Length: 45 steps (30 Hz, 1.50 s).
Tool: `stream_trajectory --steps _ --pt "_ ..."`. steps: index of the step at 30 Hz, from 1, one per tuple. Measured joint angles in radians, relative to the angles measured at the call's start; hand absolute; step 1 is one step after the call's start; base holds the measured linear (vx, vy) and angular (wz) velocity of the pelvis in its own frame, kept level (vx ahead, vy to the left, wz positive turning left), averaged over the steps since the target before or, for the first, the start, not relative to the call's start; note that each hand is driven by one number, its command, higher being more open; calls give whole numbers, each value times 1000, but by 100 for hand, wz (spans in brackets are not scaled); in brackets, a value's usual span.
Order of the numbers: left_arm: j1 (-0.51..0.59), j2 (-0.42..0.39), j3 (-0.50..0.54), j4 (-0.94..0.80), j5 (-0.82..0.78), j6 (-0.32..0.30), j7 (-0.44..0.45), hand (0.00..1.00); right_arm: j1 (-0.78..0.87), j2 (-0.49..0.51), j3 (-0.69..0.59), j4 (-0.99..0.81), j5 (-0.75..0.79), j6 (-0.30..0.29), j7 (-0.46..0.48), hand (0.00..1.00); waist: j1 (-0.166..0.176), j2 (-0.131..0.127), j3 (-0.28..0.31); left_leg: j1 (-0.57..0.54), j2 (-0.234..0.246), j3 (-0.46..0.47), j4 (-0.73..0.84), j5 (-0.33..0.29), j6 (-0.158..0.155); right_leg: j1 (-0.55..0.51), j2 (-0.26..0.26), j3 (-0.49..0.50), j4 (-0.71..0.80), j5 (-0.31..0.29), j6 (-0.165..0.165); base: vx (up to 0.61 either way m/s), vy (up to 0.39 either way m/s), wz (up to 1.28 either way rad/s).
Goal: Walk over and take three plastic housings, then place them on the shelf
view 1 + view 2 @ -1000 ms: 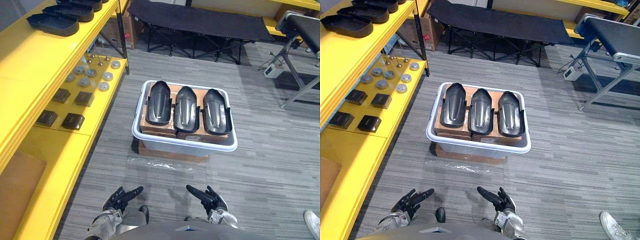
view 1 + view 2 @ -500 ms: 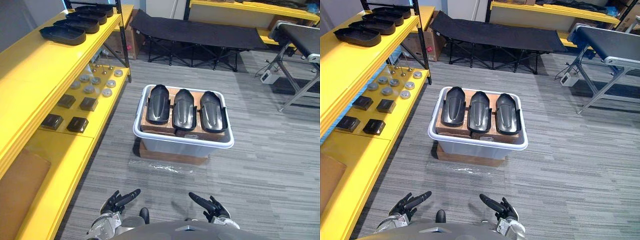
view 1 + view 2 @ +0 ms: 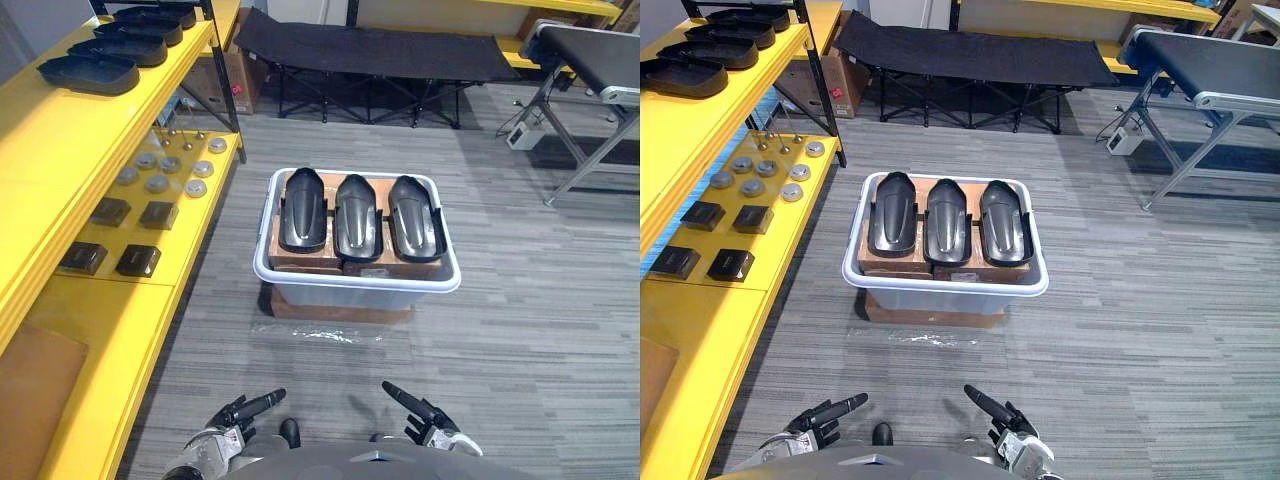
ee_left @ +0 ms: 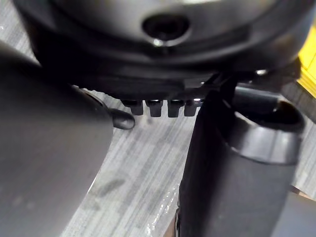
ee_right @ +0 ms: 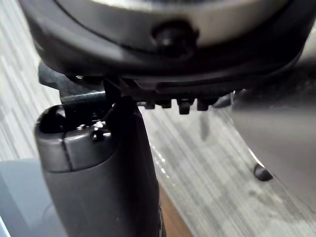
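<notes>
Three black plastic housings lie side by side in a pale bin on the floor ahead: left housing, middle housing, right housing. They rest on brown cardboard inside the bin. My left hand and right hand hang low at the near edge of the view, well short of the bin. Both have straight fingers and hold nothing. More black housings sit in a row on the top board of the yellow shelf to my left.
The shelf's lower board carries small dark blocks and metal discs. A black folding cot stands behind the bin, and a metal-legged table at the far right. Clear film lies on the grey floor before the bin.
The whole view has shifted, showing more of the room beyond the bin. Both hands stay low, open and empty. The housings have not moved in the bin.
</notes>
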<state>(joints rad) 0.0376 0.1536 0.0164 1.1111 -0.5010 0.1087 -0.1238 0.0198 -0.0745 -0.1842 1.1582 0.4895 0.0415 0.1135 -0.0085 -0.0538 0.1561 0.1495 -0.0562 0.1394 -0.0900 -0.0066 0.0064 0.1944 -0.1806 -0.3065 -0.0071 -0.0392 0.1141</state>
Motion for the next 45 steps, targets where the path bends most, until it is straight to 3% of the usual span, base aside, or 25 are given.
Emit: stream_trajectory --steps 3,5,6,7,9,10,12,16,18,19,21,25,26,28,30,32,34,36,37,39,41,43,45 --pt "4 5 -1 0 -12 -2 -26 100 3 -1 0 3 9 -16 11 100 1 0 2 1 1 -19 0 -6 9 -23 -13 -19 78 -27 0 -86 2 19" --pt "5 7 -1 -1 -16 -2 -35 100 3 -2 -1 1 33 -38 9 100 4 1 6 5 9 -25 0 -13 32 -67 -28 -17 195 -38 0 -86 47 21" --pt "7 7 -3 -1 -18 -5 -41 100 3 -6 0 -13 46 -68 4 100 4 9 11 9 22 -20 1 -12 46 -143 -44 -4 358 -35 4 -107 70 27" --pt "9 16 -8 -2 -26 -17 -57 100 3 -6 0 -23 63 -96 -7 100 6 2 25 10 27 -8 18 -11 53 -228 -67 35 538 -2 -6 -107 69 24" --pt "12 25 -9 -5 -69 -30 -76 100 7 5 0 -26 93 -122 -16 100 15 3 36 19 34 -9 26 -15 62 -321 -85 68 700 77 -74 -52 69 18" --pt "22 28 -6 -18 -96 -41 -87 100 12 6 1 -27 108 -131 -17 100 13 -1 46 17 37 -9 58 -25 72 -346 -102 73 751 66 -73 -32 87 17" --pt "41 28 -5 -39 -131 -43 -97 100 25 8 2 -27 108 -138 -16 100 12 3 48 15 41 -9 86 -45 72 -344 -93 77 706 17 -35 -15 75 7" --pt "44 27 1 -63 -180 -39 -120 100 45 13 -22 -30 106 -144 -21 100 11 22 57 -44 53 -10 153 -82 64 -317 -47 96 294 27 4 75 3 -7" --pt "34 27 0 -63 -209 -35 -121 100 50 12 -47 -38 105 -141 -31 100 6 37 66 -73 70 -25 205 -111 53 -317 -33 130 242 31 7 90 -52 13" --pt "30 28 0 -64 -229 -31 -127 100 61 12 -66 -42 102 -141 -39 100 4 43 69 -85 83 -42 243 -132 31 -314 -21 169 244 29 8 153 -151 46" --pt "30 35 0 -66 -251 -22 -129 100 93 15 -75 -39 81 -140 -43 100 7 31 64 -88 87 -85 272 -158 8 -301 -27 181 272 28 8 202 -229 64" --pt "50 48 14 -69 -283 -47 -126 100 130 46 -85 -12 58 -132 -53 100 15 -30 29 -115 95 -124 363 -245 -67 -238 -20 165 197 24 9 235 -331 33" --pt "48 26 18 -63 -282 -61 -114 100 121 22 -91 -8 42 -132 -51 100 11 17 28 -124 142 -125 385 -266 -88 -245 17 141 222 12 -5 228 -326 -12" --pt "59 12 23 -61 -274 -86 -119 100 119 0 -88 -18 25 -144 -56 100 3 58 15 -169 199 -114 464 -261 -96 -257 70 129 222 -25 -44 227 -237 -4" --pt "43 -1 38 -92 -274 -96 -119 100 122 -17 -86 -35 6 -151 -57 100 5 68 32 -273 236 -102 684 -227 -129 -197 97 113 170 -23 -64 249 -255 14" --pt "49 1 36 -114 -283 -104 -103 100 125 -20 -82 -49 -16 -158 -58 100 16 63 37 -282 240 -54 683 -252 -160 -129 88 106 121 -18 -69 242 -194 -3" --pt "49 -11 37 -140 -297 -107 -68 100 121 -22 -82 -114 -18 -194 -51 100 7 72 43 -307 228 -24 535 -231 -161 -103 77 99 92 -18 -65 173 -30 -4" --pt "47 -33 48 -169 -349 -98 -13 100 122 -31 -78 -177 -63 -236 -49 100 6 97 58 -329 231 -22 426 -79 -146 -108 81 100 92 -30 -40 141 128 -11" --pt "43 -41 60 -171 -349 -85 18 100 119 -30 -78 -185 -74 -247 -51 100 6 99 62 -326 228 -20 409 -56 -88 -108 81 105 96 -38 -29 93 193 -12" --pt "22 -29 70 -172 -328 -78 62 100 119 -1 -61 -203 -86 -268 -55 100 9 57 74 -301 188 8 346 -38 -77 -120 39 115 99 -43 -11 65 156 -4" --pt "2 -6 77 -170 -304 -74 109 100 150 34 10 -284 -91 -282 -45 100 5 -10 92 -286 128 22 230 13 -55 -156 -11 116 100 -40 9 92 153 6" --pt "2 0 81 -167 -303 -62 125 100 194 54 44 -356 -90 -292 -44 100 5 -28 95 -286 102 22 202 28 -39 -163 -27 112 94 -35 20 110 98 10" --pt "9 -2 93 -155 -294 -57 130 100 230 59 81 -432 -80 -294 -47 100 5 -27 95 -275 90 26 188 28 -37 -158 -38 106 95 -31 27 91 66 8"
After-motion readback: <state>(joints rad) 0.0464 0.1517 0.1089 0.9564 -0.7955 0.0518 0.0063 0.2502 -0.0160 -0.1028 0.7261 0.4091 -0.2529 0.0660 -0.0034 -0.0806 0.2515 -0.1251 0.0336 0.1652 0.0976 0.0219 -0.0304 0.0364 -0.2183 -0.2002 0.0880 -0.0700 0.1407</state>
